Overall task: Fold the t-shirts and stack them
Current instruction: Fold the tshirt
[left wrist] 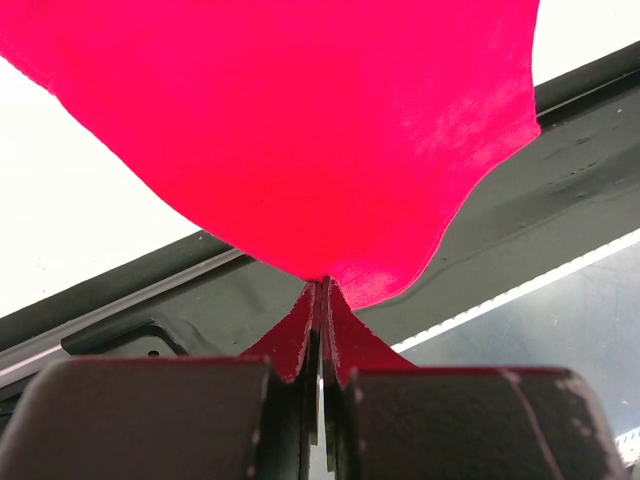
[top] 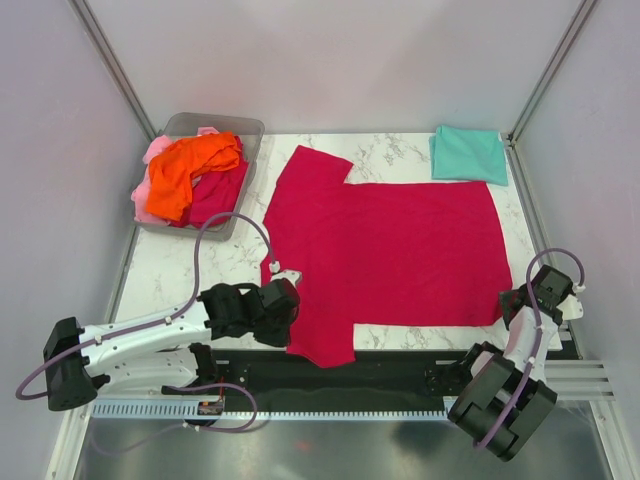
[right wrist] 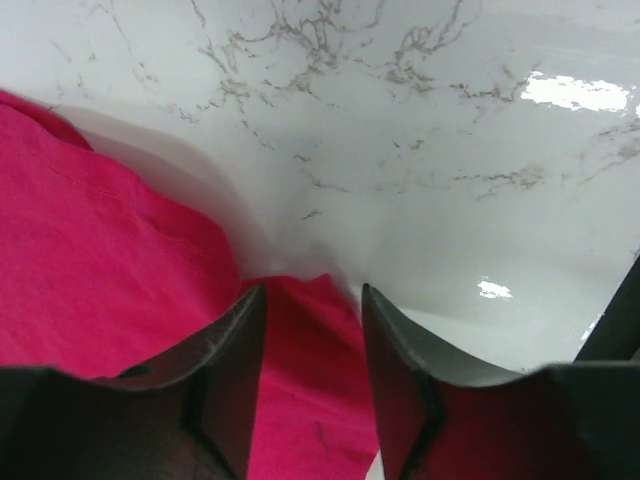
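Note:
A crimson-magenta t-shirt [top: 400, 240] lies spread flat on the marble table [top: 170, 270]. My left gripper [top: 288, 285] is shut on its left edge near the lower sleeve. In the left wrist view the cloth [left wrist: 300, 130] rises from the pinched fingertips of that gripper [left wrist: 322, 285]. My right gripper [top: 515, 305] sits at the shirt's lower right corner. Its jaws stand apart around that gripper's midpoint [right wrist: 312, 295], with the cloth corner [right wrist: 300, 380] lying between them, not pinched. A teal t-shirt [top: 468, 155] lies folded square at the back right.
A clear bin [top: 215, 122] at the back left holds an orange t-shirt [top: 195, 165], a pale pink one [top: 155, 150] and more crimson cloth. A black rail [top: 400, 365] runs along the near table edge. Frame posts stand at the back corners.

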